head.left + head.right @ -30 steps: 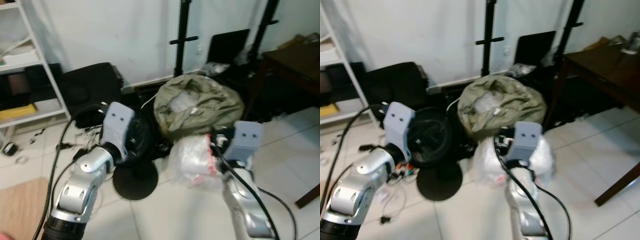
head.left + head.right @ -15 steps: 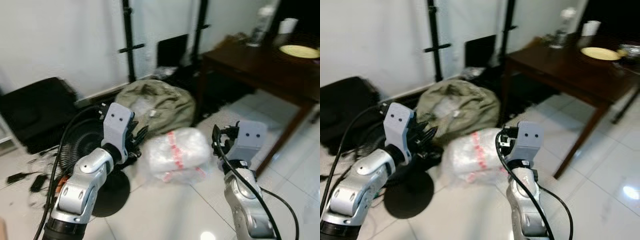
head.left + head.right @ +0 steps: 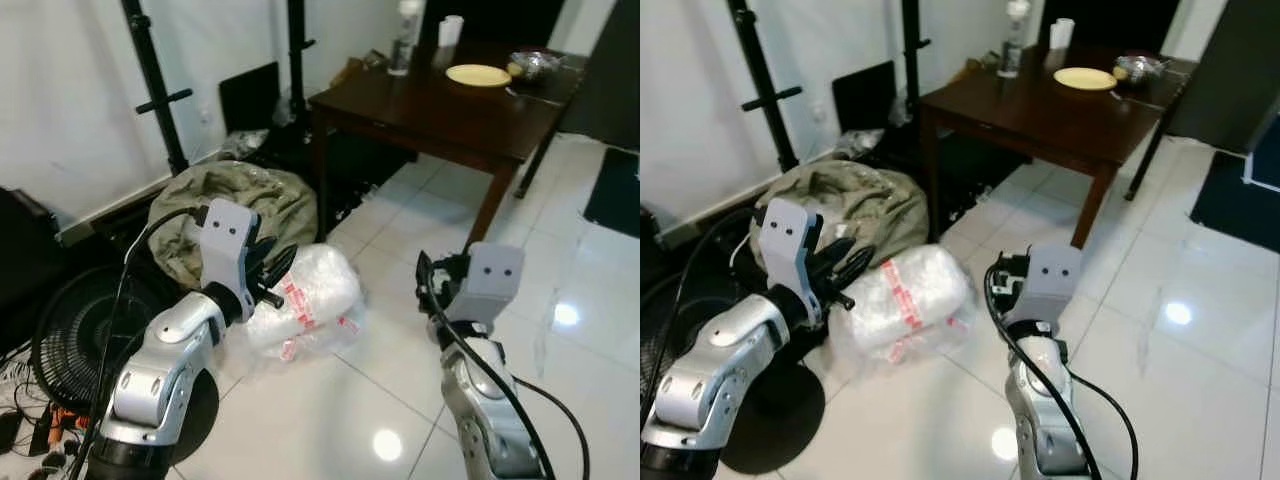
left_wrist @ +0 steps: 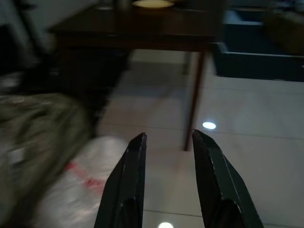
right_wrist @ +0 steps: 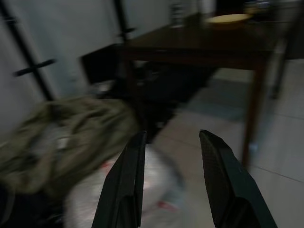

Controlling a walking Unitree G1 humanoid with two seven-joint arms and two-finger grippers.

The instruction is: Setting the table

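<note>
The view has swung round from the shelf and fan, and the dark wooden surface [image 3: 450,100] now stands ahead, well apart from the robot. On it sit a pale yellow round plate [image 3: 478,74], a white cup [image 3: 451,30] and a bottle [image 3: 404,22]. Left gripper [image 4: 166,147] and right gripper [image 5: 171,142] ride raised, fingers parted, carrying nothing. Setting looks barely begun. A crinkly clear plastic bag [image 3: 305,295] lies on glossy tiles
</note>
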